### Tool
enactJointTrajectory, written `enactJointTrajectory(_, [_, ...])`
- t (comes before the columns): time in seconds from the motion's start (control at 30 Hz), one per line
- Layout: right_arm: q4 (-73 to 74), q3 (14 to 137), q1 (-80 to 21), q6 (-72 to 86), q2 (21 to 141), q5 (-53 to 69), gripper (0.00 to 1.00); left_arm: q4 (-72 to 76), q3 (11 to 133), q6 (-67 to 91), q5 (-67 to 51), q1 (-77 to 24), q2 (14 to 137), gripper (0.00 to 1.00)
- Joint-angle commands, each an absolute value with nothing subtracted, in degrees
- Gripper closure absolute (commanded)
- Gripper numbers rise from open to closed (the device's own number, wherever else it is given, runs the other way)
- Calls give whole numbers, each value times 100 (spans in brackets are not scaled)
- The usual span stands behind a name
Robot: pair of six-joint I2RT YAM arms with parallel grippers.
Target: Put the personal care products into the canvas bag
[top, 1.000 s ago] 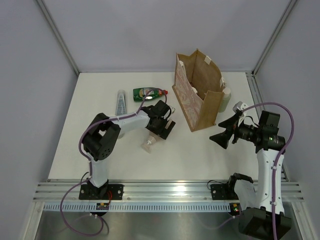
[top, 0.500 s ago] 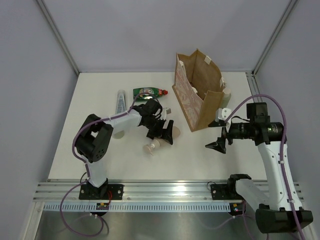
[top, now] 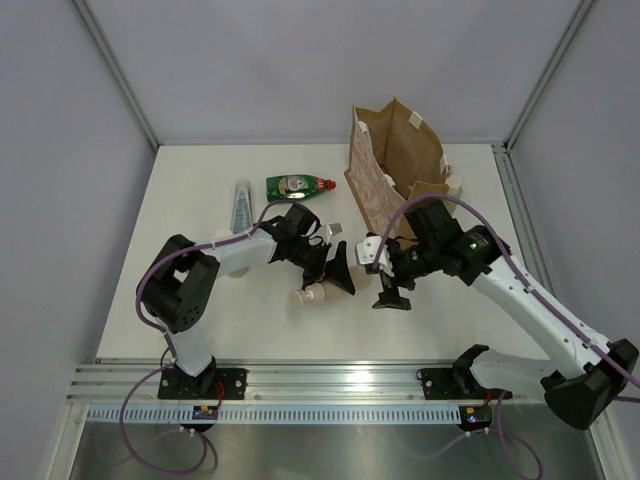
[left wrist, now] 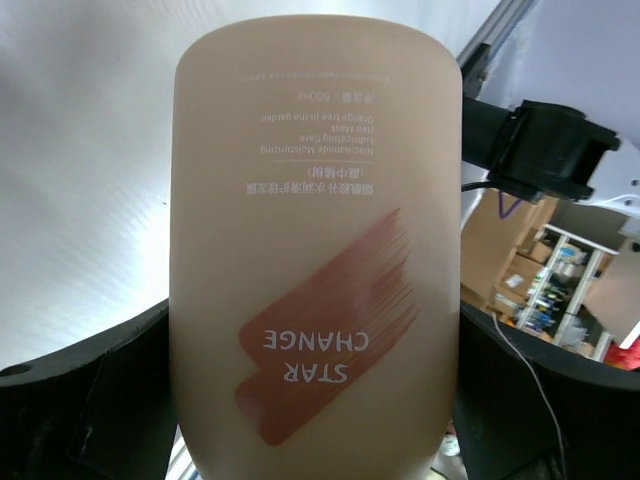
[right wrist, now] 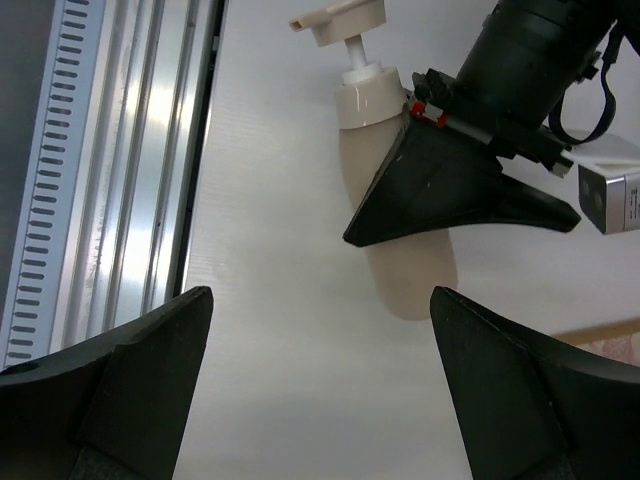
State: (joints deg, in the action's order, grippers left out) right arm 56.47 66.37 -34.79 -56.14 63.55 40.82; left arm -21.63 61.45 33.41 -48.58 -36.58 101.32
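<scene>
left gripper (top: 338, 272) clamped on pump bottle (left wrist: 310, 250); right gripper (top: 386, 280) spread wide

The beige pump bottle (left wrist: 315, 250) reads "STAR CHANGE", upside down, in white.

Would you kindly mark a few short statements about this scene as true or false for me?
1. The left gripper is clamped on the beige pump bottle. True.
2. The right gripper is shut on a bottle. False: it is open and holds nothing.
3. The green bottle is inside the canvas bag. False: it lies on the table beside the silvery tube.
4. The canvas bag stands upright. True.
</scene>
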Motion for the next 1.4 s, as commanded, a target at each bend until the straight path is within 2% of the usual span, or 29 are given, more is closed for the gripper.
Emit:
enactJointTrajectory(0.0, [4887,7004,-4120,-5142,6828,3507,3,-1249,6065,4077,-5765,-3665,9747,100])
enactJointTrajectory(0.17, [4895,7522,-5201,-5686,7513,2428,4,-976,6029,4481,-5941,-3665,9738,100])
enactJointTrajectory(0.37, [4799,7901,-5879,-5959,8260,2224,3,-835,6082,4711,-6204,-3700,9756,100])
enactJointTrajectory(0.8, [4535,7681,-5906,-6161,8744,1705,7,-589,5985,4869,-6460,-3771,9545,100])
enactJointTrajectory(1.37, [4570,7322,-5906,-6363,8825,1266,23,-940,6117,4676,-6680,-3735,9378,100])
